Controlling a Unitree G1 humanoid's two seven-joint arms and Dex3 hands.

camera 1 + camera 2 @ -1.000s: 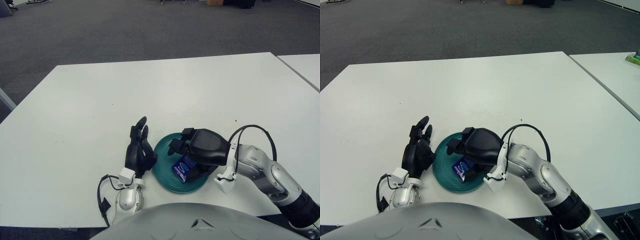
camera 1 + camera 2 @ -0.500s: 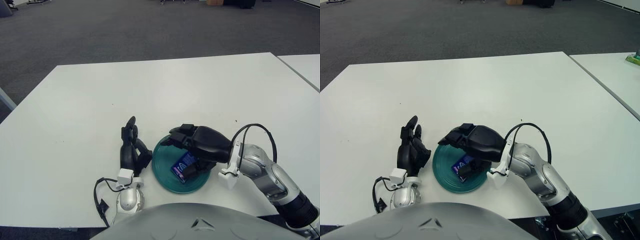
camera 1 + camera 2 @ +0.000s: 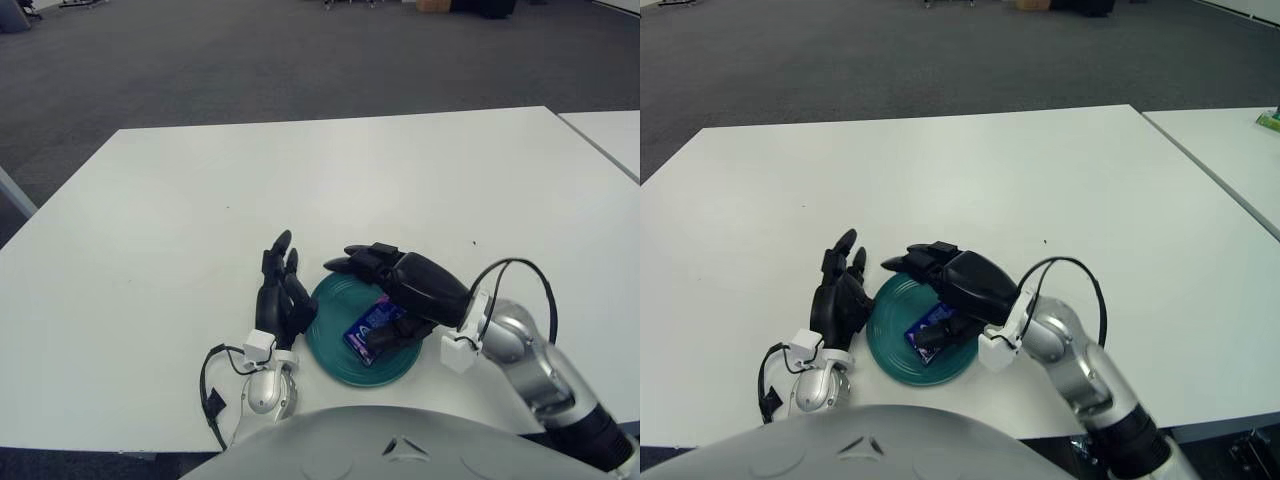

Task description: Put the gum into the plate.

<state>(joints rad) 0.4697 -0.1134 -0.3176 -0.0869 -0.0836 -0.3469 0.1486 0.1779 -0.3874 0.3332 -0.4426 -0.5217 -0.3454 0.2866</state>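
The gum (image 3: 368,331) is lying inside the teal plate (image 3: 335,300), toward its near right part, leaning against the thumb of the right hand (image 3: 405,290). That hand is hovering over the plate's right half with its upper fingers spreading forward, apparently gripping nothing, which suggests a release. The left hand (image 3: 283,297) is sitting just left of the plate on the white counter (image 3: 300,190), fingers loosely extended, probably steadying the rim.

You see a white table (image 3: 200,200) on dark grey carpet (image 3: 250,60), and a second white table (image 3: 610,130) just beside it, right.
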